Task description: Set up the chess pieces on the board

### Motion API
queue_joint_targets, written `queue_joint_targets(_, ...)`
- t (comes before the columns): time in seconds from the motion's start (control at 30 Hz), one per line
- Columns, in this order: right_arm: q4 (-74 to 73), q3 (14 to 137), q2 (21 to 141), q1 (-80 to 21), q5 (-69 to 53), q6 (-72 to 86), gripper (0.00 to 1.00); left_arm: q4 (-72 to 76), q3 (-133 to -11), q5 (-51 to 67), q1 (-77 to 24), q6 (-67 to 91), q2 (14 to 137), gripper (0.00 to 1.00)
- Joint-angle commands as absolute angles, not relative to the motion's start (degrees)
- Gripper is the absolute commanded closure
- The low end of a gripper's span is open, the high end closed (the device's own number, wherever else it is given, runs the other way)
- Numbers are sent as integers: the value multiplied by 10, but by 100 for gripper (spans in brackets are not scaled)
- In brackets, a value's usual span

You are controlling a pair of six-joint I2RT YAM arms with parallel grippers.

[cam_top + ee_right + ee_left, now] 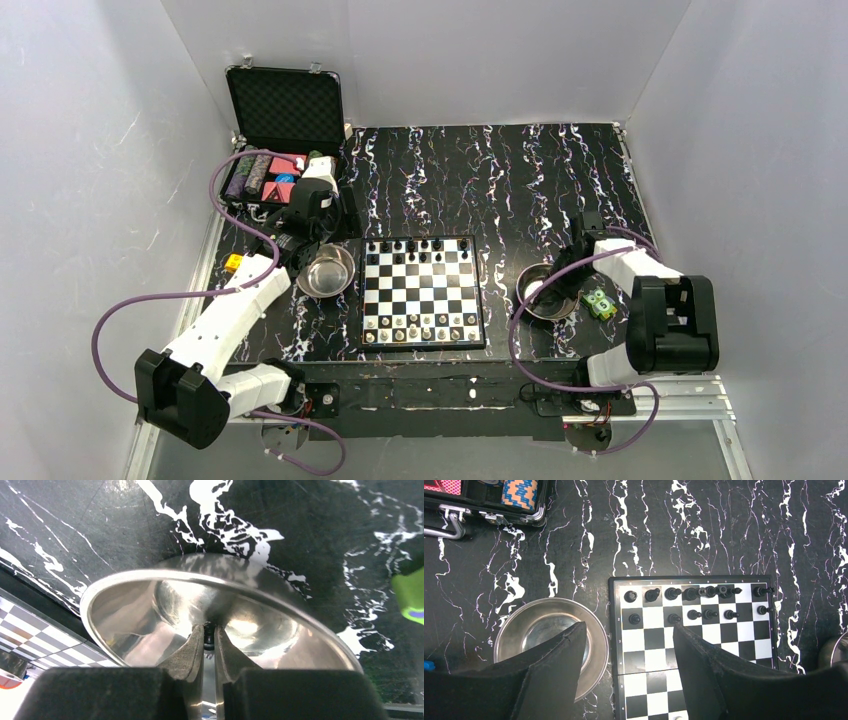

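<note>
1. Our right hand reaches down into the right bowl. Its fingers are drawn narrow, pinching what looks like a small dark piece at the bowl's bottom. We judge it is fetching a loose piece for the board.
2. Our left hand hangs spread wide and holds nothing. One finger is above the left bowl, the other above the board. We judge that it waits there, ready for either.
3. Ahead of the left hand's fingertips, the black pieces fill the far rank but for one square. The second rank shows gaps too, so the dark piece likely belongs in one of these ranks. The white pieces stand in the ranks on the near side.
4. The bowl's steep wall crowds the right hand's fingers, so the lift must go straight up. A green toy lies on the surface to that hand's right.
5. Far ahead and left of the left hand sits an open case with poker chips, out of the way.
</note>
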State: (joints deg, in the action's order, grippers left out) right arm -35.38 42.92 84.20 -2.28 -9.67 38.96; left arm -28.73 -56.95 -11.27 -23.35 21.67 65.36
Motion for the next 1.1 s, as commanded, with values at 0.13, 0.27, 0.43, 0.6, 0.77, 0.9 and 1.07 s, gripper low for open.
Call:
queue_joint_targets(0.13, -336, 423, 719, -25, -57, 390, 94, -294, -585, -101, -230, 215, 649, 35)
queue_joint_targets(0.27, -329, 425, 667, -24, -63, 377, 98, -297, -593, -88, -230, 218, 651, 34)
queue_joint_targets(0.43, -280, 409, 599, -24, -112, 335, 99, -300, -608, -56, -230, 218, 651, 32)
queue_joint_targets(0.6, -209, 389, 541, -27, -197, 308, 99, -300, -623, -26, -230, 216, 653, 30)
queue_joint_targets(0.77, -149, 380, 517, -67, -230, 279, 99, -299, -626, -11, -230, 219, 657, 30)
queue_joint_targets(0.9, -72, 352, 489, -163, -195, 245, 99, -300, -623, -10, -230, 221, 653, 30)
queue_joint_targets(1.07, 96, 276, 473, -265, -162, 196, 99, -305, -616, -15, -229, 222, 641, 30)
